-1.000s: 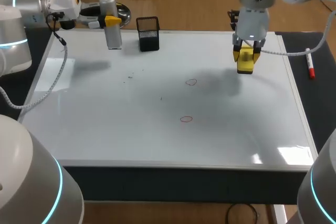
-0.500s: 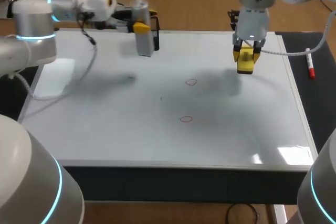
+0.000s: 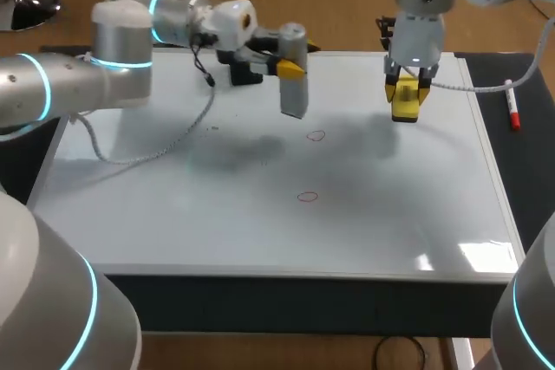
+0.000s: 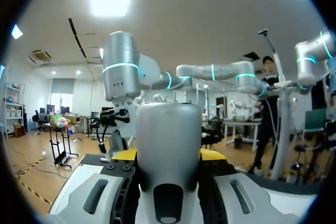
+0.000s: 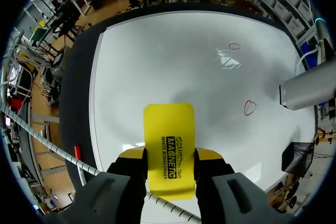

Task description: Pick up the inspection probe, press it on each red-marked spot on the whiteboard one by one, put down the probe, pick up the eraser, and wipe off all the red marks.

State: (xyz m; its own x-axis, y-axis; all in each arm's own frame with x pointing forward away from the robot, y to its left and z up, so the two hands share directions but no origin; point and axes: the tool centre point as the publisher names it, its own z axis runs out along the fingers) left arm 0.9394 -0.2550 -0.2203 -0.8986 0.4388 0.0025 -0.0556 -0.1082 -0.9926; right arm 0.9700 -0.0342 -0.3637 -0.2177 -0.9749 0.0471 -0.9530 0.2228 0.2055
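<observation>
Your left claw [image 3: 290, 68] pinches the probe [image 3: 295, 98] from both sides. Over the last second it swings from the far left corner of the board [image 3: 416, 205] to just beside the upper mark [image 3: 316, 136], probe tip down. That sets up the first press, and the lower mark [image 3: 307, 197] still waits. Your right claw [image 3: 406, 93] stays at the far right, clamped on the eraser [image 3: 405, 110] for the wiping later.

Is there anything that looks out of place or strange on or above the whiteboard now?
Nothing looks spilled or damaged. One thing is unusual: the right fingers are shut on the yellow eraser while the left fingers hold the grey probe above the whiteboard, with two red marks on it.
</observation>
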